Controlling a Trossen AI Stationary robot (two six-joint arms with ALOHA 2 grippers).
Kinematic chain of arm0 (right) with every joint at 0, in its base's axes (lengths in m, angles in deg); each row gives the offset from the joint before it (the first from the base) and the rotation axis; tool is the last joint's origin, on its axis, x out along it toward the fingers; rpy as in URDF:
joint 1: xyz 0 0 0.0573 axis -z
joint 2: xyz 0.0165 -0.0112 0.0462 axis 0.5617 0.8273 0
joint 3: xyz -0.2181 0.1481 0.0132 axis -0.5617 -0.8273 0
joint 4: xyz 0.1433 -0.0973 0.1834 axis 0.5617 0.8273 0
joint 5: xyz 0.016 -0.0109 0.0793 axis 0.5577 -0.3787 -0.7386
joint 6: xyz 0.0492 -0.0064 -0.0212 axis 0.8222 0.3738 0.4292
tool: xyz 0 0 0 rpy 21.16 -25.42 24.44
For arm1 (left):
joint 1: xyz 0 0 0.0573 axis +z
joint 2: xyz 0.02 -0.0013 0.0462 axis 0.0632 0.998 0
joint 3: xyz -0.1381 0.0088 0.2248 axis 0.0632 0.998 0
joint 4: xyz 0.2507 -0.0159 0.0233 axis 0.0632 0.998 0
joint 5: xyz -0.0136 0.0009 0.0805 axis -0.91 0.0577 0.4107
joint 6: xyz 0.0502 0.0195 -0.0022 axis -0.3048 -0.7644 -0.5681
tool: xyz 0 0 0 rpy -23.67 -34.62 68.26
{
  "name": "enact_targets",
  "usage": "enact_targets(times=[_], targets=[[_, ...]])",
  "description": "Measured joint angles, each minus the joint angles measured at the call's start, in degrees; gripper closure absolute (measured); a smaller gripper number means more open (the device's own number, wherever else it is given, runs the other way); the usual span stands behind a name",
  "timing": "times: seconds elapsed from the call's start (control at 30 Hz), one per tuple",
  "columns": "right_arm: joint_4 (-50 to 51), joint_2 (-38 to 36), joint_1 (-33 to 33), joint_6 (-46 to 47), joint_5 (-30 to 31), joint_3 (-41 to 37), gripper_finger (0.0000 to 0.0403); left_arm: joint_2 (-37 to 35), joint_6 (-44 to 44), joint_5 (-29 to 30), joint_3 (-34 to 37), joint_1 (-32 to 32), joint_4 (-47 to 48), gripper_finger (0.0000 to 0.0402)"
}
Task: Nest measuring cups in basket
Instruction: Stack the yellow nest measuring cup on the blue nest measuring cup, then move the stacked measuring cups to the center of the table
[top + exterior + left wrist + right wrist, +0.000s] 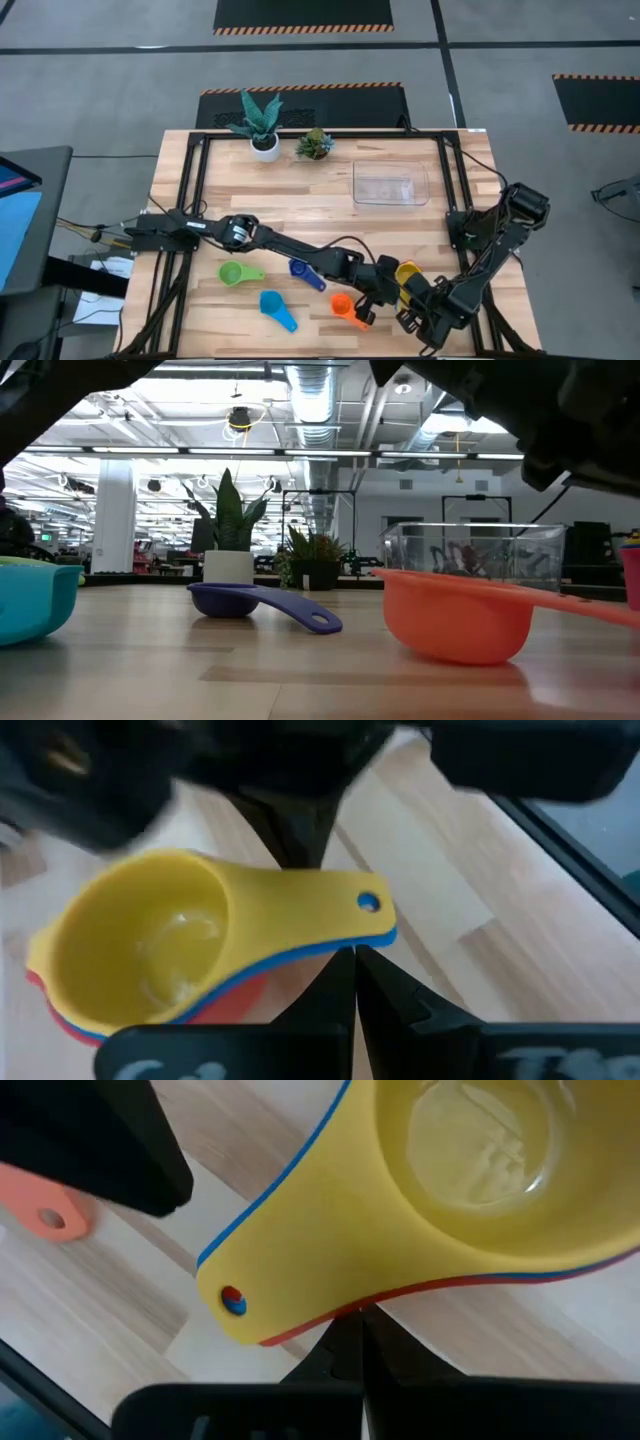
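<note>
Both your grippers, left (375, 293) and right (418, 303), sit closed by the yellow cup stack (406, 273), near the counter's front edge.

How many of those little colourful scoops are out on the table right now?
7, as far as shows: green cup, light blue cup, dark blue cup and orange cup lie loose; the yellow cup sits nested on a blue cup and a red cup. More could hide beneath.
</note>
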State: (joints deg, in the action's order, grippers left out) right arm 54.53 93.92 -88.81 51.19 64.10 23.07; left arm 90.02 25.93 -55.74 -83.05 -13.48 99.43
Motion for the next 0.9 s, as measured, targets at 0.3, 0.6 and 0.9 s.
enact_targets(times=[0.3, 0.6, 0.9], targets=[[1.4, -0.3, -1.7, 2.1, -0.1, 2.0, 0.0393, 0.0, 0.2, 3.5, -0.8, 0.0, 8.7, 0.0401], [29.4, -2.6, -7.4, 13.8, 0.0, 15.9, 0.0395, -5.4, 1.8, 7.4, -1.9, 0.5, 21.1, 0.0401], [22.2, -2.3, -14.5, 27.5, -0.5, 10.0, 0.0398, -9.0, 6.4, 15.5, -1.9, 0.5, 33.6, 0.0401]])
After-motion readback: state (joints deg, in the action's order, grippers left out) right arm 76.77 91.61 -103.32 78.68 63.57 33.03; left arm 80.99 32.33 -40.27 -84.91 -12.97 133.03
